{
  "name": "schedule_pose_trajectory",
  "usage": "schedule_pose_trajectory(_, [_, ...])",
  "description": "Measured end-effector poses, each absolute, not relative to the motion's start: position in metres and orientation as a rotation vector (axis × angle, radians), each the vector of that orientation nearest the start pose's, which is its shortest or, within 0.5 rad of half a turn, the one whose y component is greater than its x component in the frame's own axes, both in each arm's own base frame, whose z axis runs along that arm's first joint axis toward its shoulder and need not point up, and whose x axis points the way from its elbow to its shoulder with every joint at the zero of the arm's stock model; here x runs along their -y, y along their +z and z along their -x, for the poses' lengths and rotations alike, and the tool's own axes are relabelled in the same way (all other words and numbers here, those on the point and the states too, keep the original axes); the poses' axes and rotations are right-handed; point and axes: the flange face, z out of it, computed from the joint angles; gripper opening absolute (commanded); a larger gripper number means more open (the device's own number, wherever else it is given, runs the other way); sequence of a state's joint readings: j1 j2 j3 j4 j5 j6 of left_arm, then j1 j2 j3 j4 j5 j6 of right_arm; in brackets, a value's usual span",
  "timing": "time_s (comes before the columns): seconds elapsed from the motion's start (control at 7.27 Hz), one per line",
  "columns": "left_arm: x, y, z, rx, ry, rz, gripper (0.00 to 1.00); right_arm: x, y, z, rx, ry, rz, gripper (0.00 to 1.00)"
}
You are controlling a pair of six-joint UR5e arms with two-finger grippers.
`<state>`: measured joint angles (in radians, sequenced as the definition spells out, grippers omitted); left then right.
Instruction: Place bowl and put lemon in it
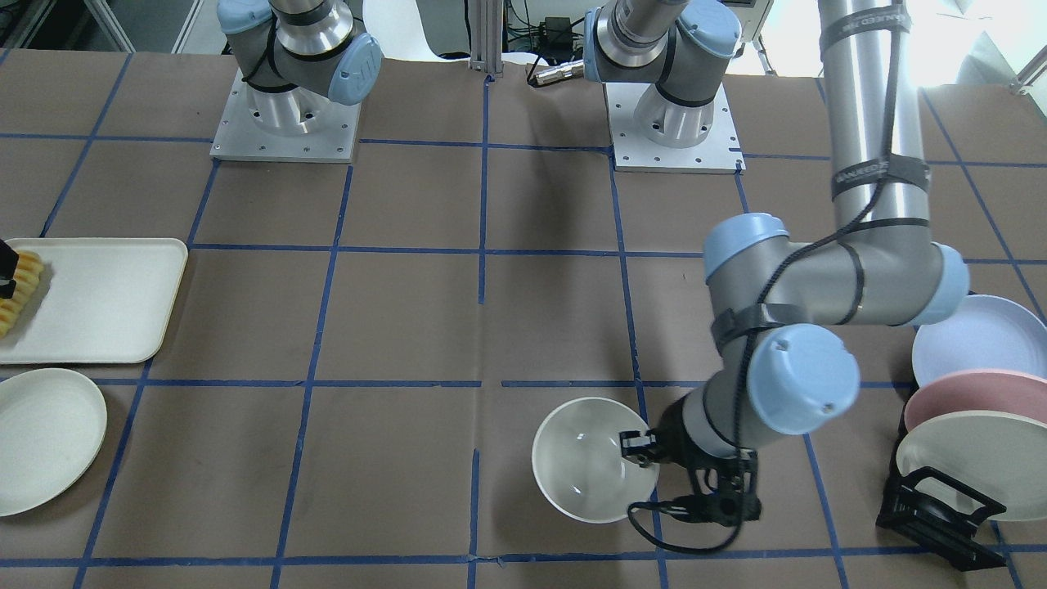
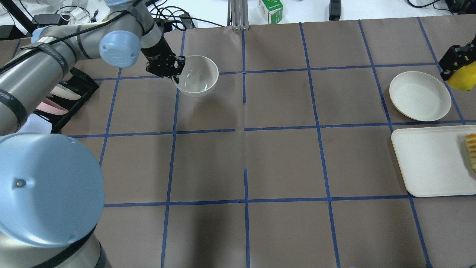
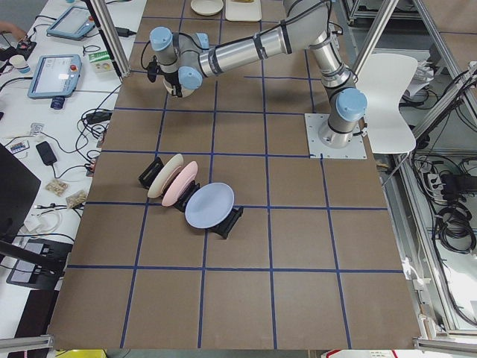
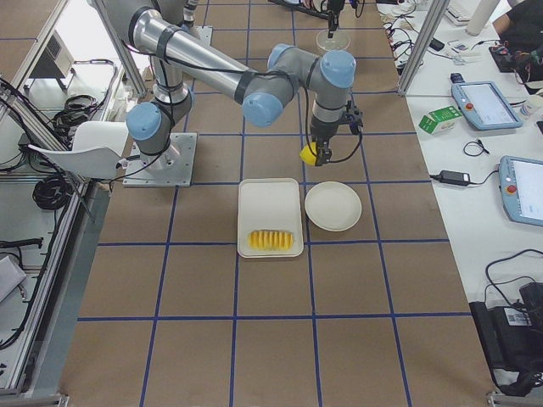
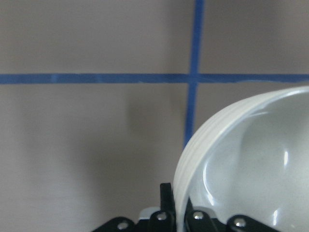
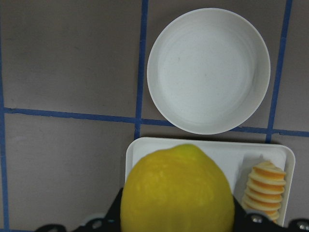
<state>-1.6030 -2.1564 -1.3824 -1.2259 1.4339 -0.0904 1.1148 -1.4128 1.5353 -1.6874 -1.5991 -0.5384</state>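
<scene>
The bowl (image 2: 196, 75) is being held a little left of the middle of the table (image 2: 282, 163) in the overhead view. Its rim is being pinched by the left gripper (image 2: 174, 72), with one finger inside the wall and one outside. In the left wrist view it is being seen tilted, with a shadow cast on the paper below. Whether its base is being rested on the table or carried just above it cannot be told.

The lemon (image 2: 461, 82) is being clasped between the fingers of the right gripper (image 2: 454, 70) at the far right edge, well apart from the bowl. It is being kept in the air near the flat plate (image 2: 419, 96). The tray (image 2: 427, 163) with its ridged bread (image 2: 471, 149) is lying nearer. The racked plates (image 1: 973, 384) are standing beside the left arm.

Several risks are being judged likely:
- **Bowl slipping:** only a thin, glossy rim is being gripped, so the bowl could slip or swing.
- **Bowl tipping:** if it is being let go while tilted or off the surface, it could rock or tip over.
- **Lemon escaping:** the lemon is being faced with a long crossing. Dropped from too high, it could bounce off the smooth inside and roll away.
- **Grippers colliding:** a collision could be caused if the rim is being occupied when the lemon is brought over.
</scene>
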Motion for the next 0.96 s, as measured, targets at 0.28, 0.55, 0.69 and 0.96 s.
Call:
schedule_pose_trajectory(0.28, [0.636,0.242,0.237,-3.254,0.145,0.146,0.00,0.553,0.447,0.062,-3.162,0.035,0.056,0.30])
schedule_pose_trajectory(0.55, [0.603,0.238,0.262,-3.264,0.114,0.163,0.00,0.557,0.450,-0.003,-3.163,0.017,0.009,0.30])
schedule_pose_trajectory(0.69, [0.592,0.235,0.265,-3.264,0.120,0.167,0.00,0.558,0.449,-0.036,-3.161,0.009,-0.023,0.30])
schedule_pose_trajectory(0.96, [0.581,0.223,0.265,-3.262,0.134,0.174,0.10,0.562,0.439,-0.097,-3.143,-0.014,-0.102,0.30])
